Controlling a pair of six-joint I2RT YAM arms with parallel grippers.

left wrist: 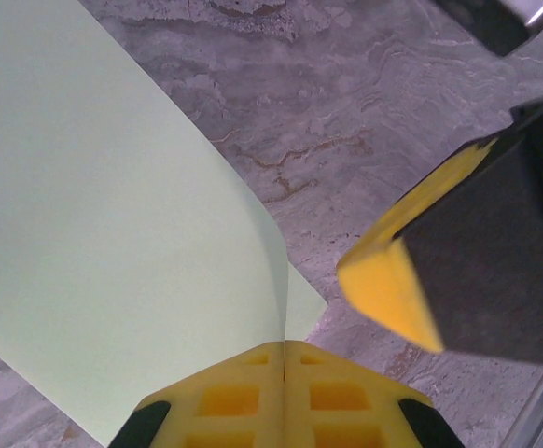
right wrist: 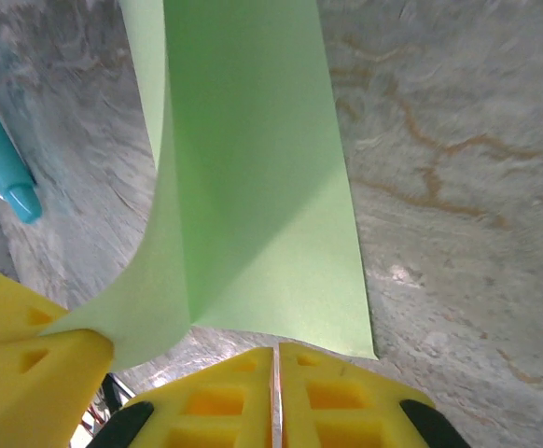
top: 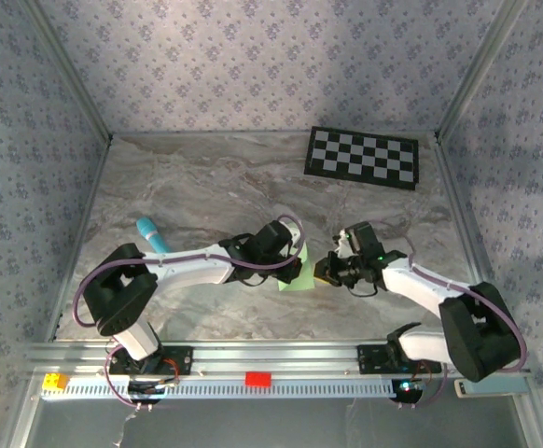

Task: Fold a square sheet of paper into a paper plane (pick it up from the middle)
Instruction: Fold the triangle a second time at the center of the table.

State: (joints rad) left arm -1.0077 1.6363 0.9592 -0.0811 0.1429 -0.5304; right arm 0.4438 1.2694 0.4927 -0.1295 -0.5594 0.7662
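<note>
1. The square sheet of paper (top: 295, 277) is at mid-table, toward the near edge, right between the two grippers. It isn't lying flat: it bows up and curls over on itself.
2. Left gripper (left wrist: 284, 353): the yellow fingers are pressed tight together, and the sheet's curled edge is pinched in the seam between them.
3. Right gripper (right wrist: 276, 355): the fingers are nearly closed, with a narrow gap between them, with the sheet's lower edge just above their tips. Whether they have caught any paper, I cannot tell.
4. The two grippers face each other, tips close together, over the marbled table (top: 197, 187).
5. Off to the left, well apart from the sheet, lies the cyan-blue stick (top: 153, 235).
6. At the far right, the black-and-white checkerboard (top: 363, 157) lies flat near the back wall.
</note>
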